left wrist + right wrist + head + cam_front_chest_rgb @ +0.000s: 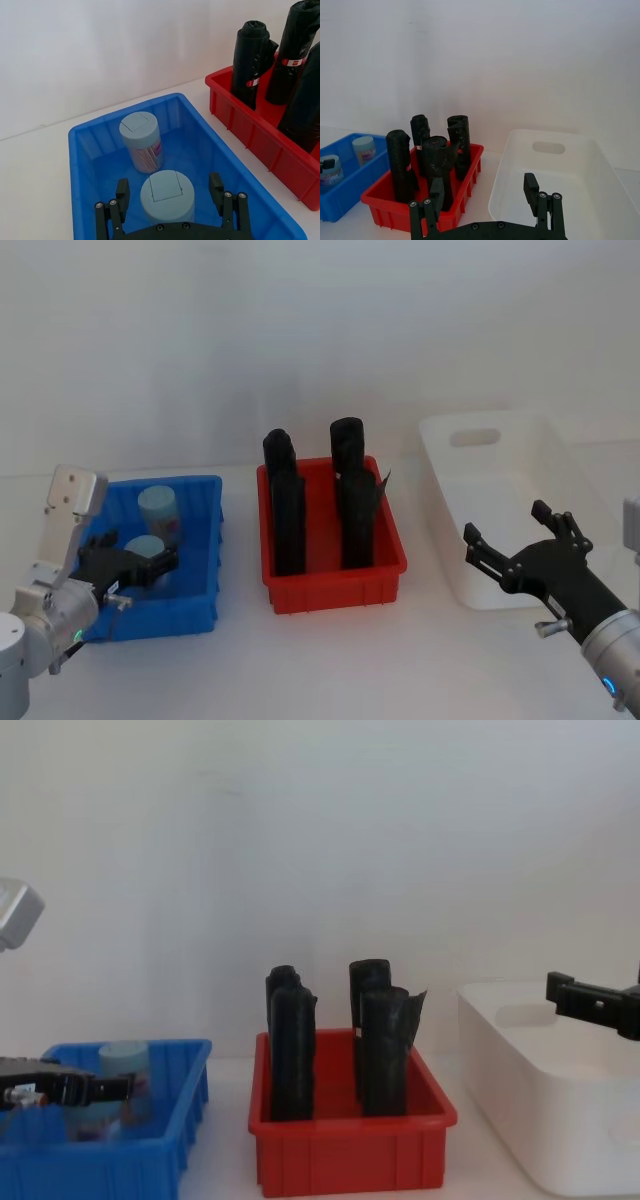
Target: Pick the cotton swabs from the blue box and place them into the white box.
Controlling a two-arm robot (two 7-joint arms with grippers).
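White table point(330, 660), cotton swabs point(166, 197) inside left pincer point(169, 184)

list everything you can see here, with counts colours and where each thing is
cotton swabs: 2 jars, clear with pale blue lids, upright in the blue box
blue box: 1, bright blue, on the robot's left side of the table
red bin: 1, red, centre, between the two boxes
black rolls: 4, black, standing in the red bin
white box: 1, glossy white, on the right, nothing seen inside
table: 1, white, under all three containers
left gripper: 1, black, open, down in the blue box with a finger on each side of the nearer jar, not touching it
right gripper: 1, black, open, holding nothing, raised at the white box's near end
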